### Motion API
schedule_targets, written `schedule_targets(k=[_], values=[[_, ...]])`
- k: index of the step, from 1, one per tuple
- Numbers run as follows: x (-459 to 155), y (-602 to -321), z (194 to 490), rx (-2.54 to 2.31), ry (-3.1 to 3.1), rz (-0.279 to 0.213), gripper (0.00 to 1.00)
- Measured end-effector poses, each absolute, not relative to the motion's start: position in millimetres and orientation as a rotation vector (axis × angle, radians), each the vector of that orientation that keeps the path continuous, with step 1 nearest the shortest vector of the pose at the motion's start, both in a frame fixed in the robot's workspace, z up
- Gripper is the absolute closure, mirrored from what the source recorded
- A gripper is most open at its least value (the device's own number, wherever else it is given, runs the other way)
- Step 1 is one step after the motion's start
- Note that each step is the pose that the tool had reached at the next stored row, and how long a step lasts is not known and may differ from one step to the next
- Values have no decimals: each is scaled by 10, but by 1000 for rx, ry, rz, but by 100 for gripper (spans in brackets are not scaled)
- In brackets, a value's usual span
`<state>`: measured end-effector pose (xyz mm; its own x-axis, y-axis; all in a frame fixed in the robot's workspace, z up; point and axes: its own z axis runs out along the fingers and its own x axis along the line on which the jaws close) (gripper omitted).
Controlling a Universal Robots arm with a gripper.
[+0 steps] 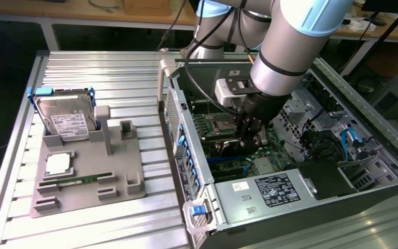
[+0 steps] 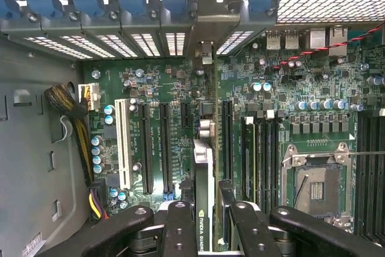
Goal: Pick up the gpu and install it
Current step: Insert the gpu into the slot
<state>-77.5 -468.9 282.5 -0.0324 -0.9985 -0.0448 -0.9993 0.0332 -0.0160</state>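
In the exterior view, the arm reaches down into the open computer case (image 1: 185, 129), which lies on its side on the metal desk (image 1: 116, 67). The hand (image 1: 247, 140) is deep inside the case, just above the board, and it grasps the gpu (image 1: 232, 149), a dark card under its fingers. At the exterior view's left, well apart from the case, a grey holder (image 1: 116, 176) carries the hard drive (image 1: 64, 116) and the green memory stick (image 1: 74, 180). In the wrist view, the hand (image 2: 209, 206) is clenched on the gpu (image 2: 204, 179), which stands on its edge over the green motherboard (image 2: 156, 88), between the long black slots, with its far end at the vented back wall. I cannot tell if the card already sits in a slot. The empty processor socket (image 2: 316, 179) is near it.
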Motion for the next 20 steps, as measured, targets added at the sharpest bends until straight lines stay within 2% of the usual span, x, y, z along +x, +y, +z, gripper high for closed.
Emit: schedule_targets(k=[20], values=[[-799, -4676, 2761, -2154, 2214, 45, 73]])
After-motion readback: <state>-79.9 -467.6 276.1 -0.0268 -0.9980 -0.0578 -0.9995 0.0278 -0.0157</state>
